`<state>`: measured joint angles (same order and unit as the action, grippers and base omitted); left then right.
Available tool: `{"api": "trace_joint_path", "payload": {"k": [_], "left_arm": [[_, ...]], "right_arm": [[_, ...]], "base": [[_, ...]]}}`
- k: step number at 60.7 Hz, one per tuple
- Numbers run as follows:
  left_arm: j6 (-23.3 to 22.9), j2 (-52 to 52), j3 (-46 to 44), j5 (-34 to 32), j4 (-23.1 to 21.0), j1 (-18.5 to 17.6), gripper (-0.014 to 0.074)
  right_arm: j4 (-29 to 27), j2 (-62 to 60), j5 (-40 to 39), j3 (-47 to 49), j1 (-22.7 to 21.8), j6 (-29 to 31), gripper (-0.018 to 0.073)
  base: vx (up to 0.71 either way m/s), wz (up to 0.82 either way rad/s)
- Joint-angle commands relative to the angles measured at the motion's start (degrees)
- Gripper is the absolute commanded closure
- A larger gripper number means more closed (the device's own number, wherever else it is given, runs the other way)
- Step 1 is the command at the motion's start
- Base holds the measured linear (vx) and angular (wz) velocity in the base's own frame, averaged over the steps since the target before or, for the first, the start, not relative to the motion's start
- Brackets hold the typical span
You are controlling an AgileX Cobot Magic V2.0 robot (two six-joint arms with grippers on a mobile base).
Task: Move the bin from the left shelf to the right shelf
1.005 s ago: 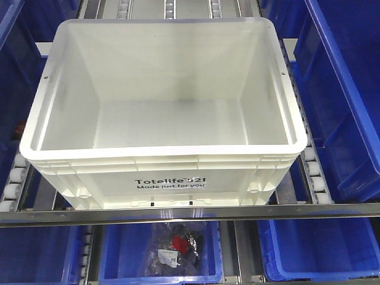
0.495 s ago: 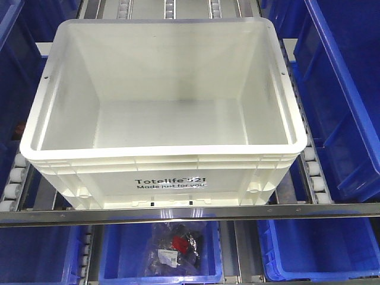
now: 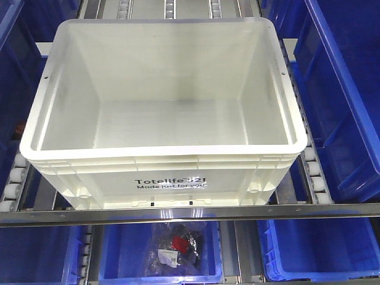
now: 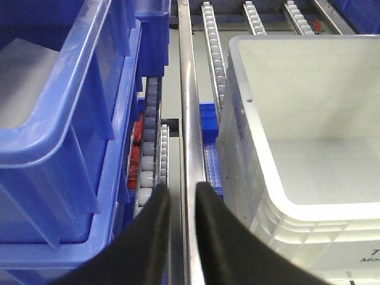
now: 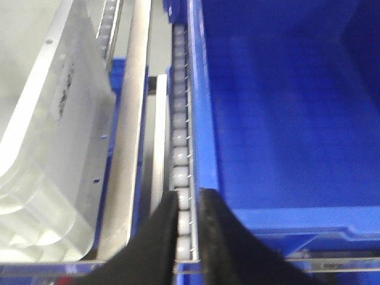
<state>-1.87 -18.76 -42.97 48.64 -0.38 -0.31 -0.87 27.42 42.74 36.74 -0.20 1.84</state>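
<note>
Getting a good hold on both sides comes first, I think. The bin sits on the rollers of the shelf, with its front wall just behind the front rail. It is white and has nothing inside. Blue bins stand on both sides of it and on the shelf below.

The left gripper hangs just beside the left side of the bin, over a metal rail. Its fingers are very near each other, with only a thin slit between them, and they hold nothing. The right gripper hangs by the right side of the bin, over a row of rollers that runs between the bin and one of the blue bins. Its fingers are nearly together too, and they hold nothing.

The bin looks too wide for one gripper, so both should work as a pair. Each one will likely need to spread its fingers wider before it can catch the rim. It seems best to catch the rim at matching spots on each side, so the bin does not tip. Both should lift at the same time and at the same speed. The bin must come up enough to pass over the front rail. There is little room next to the blue bins, so the grippers should move slowly and not bump them.
</note>
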Motion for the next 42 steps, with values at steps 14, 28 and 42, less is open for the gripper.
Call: {"api": "trace_joint_path", "payload": {"k": [14, 28, 42], "left_arm": [[3.9, -5.7, -4.8, -4.8, -5.5, 0.1, -0.0066], [19.7, -14.5, -8.7, -3.4, -16.6, -4.6, -0.0095], [11.4, -24.3, -10.7, -2.9, -4.2, -15.2, -0.0061]], "right_arm": [[-15.4, 10.4, 1.9, 9.5, 0.1, 12.1, -0.0139], [-13.9, 19.3, 6.3, 15.0, 8.5, 12.6, -0.0128], [12.8, 28.2, 7.8, 20.0, 23.8, -9.1, -0.0099]], "base": [[0.00, 0.00], [0.00, 0.00], [0.00, 0.00]]}}
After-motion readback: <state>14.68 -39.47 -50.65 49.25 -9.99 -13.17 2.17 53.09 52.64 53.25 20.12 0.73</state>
